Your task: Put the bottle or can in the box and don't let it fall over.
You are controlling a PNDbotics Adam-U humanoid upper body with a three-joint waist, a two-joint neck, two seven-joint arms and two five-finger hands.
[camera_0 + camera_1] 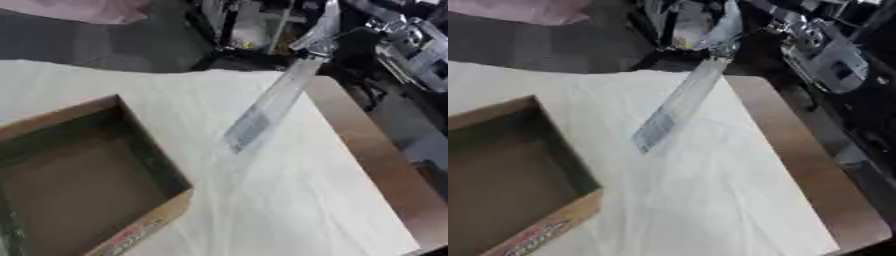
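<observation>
- Up top right, right hand [328, 42], motion-blurred; fingers are clenched.
- Clear bottle [267, 107], smeared streak, hangs slanted from the hand down toward frame centre, over the white-covered worktop [289, 200].
- Open cardboard box [153, 155] at lower left, well apart from bottle.
- Left hand not visible.

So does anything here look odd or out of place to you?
Yes: a clear, streaked bottle-like shape slants steeply across the white-covered table, its upper end at the robot's right arm, far from upright. It is too blurred to tell more. The cardboard box lies open with nothing visible inside.
</observation>
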